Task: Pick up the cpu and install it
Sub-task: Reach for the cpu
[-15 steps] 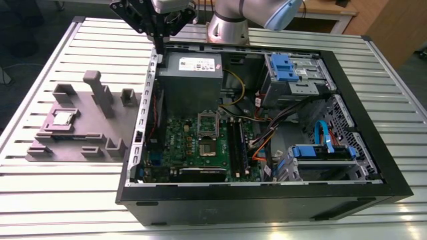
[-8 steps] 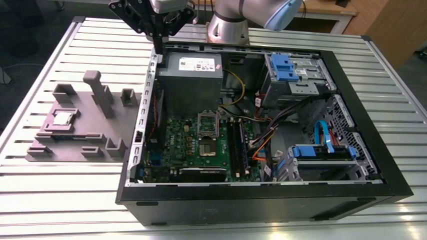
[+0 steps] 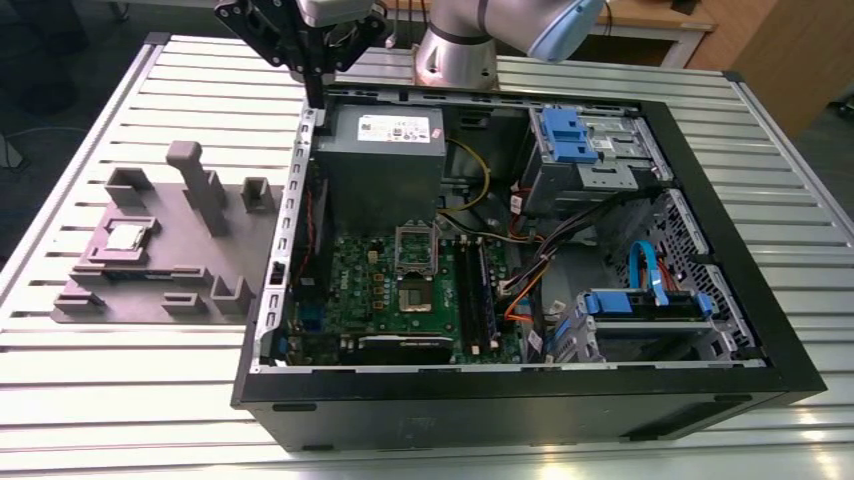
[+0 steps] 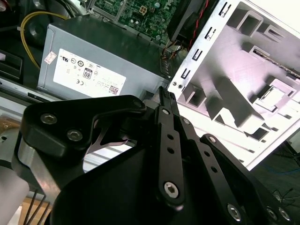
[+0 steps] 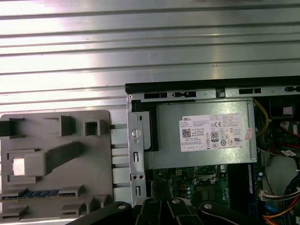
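Hovering above the far-left corner of the open computer case [image 3: 534, 410], the gripper [image 3: 316, 97] sits over the case wall, just beside the grey power supply [image 3: 387, 140]. Its fingers look pressed together in the exterior view and in the second wrist view, where the gripper [image 4: 167, 92] has nothing pinched. The cpu [image 3: 127, 237] lies flat, shiny top up, in a square seat on the mauve-grey tray [image 3: 200, 250]. The tray is outside the case, on the slatted metal table [image 3: 134, 380], toward the exterior view's left. The cpu is well apart from the gripper and untouched, nearer in the scene and further to the exterior view's left than the fingertips. In the first wrist view the cpu [image 5: 19, 166] is a pale square on the tray [image 5: 61, 180], with the case wall between tray and power supply [image 5: 206, 136]. In the second wrist view the cpu [image 4: 274, 96] lies on the tray [image 4: 234, 61] beyond the fingertips. The socket frame [image 3: 416, 270] sits on the green motherboard [image 3: 354, 280], nearer than the power supply.
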Controlling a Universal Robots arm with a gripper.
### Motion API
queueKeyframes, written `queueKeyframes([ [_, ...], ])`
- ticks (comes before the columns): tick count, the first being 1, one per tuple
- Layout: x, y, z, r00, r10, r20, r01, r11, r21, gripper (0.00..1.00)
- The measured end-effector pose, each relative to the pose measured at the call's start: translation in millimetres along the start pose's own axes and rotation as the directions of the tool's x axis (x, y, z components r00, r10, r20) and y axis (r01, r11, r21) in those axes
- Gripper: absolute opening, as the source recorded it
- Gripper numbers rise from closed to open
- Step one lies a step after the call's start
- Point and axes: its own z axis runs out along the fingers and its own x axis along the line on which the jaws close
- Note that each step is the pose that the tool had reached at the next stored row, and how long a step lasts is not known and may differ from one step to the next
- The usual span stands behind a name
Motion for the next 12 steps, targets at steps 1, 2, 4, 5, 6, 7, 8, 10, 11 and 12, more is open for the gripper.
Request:
queueKeyframes([
  [1, 0.2, 0.0, 0.0, 1.0000, 0.000, 0.0000, 0.000, 1.0000, 0.0000, 0.10],
  [2, 0.4, 0.0, 0.0, 1.0000, 0.000, 0.0000, 0.000, 1.0000, 0.0000, 0.10],
  [4, 0.9, -0.1, 0.0, 1.0000, 0.000, -0.0001, 0.000, 1.0000, 0.0000, 0.10],
  [5, 1.1, -0.1, 0.0, 1.0000, 0.000, 0.0000, 0.000, 1.0000, 0.0000, 0.10],
  [6, 1.3, -0.1, 0.0, 1.0000, 0.000, -0.0001, 0.000, 1.0000, 0.0000, 0.10],
  [7, 1.4, -0.1, 0.0, 1.0000, 0.000, -0.0001, 0.000, 1.0000, 0.0000, 0.10],
  [8, 1.7, -0.1, 0.0, 1.0000, 0.000, -0.0001, 0.000, 1.0000, 0.0000, 0.10],
  [10, 2.1, -0.1, 0.0, 1.0000, 0.000, -0.0001, 0.000, 1.0000, 0.0000, 0.10],
  [11, 2.3, -0.2, 0.0, 1.0000, 0.000, 0.0000, 0.000, 1.0000, 0.0000, 0.10],
  [12, 2.5, -0.2, 0.0, 1.0000, 0.000, -0.0001, 0.000, 1.0000, 0.0000, 0.10],
])
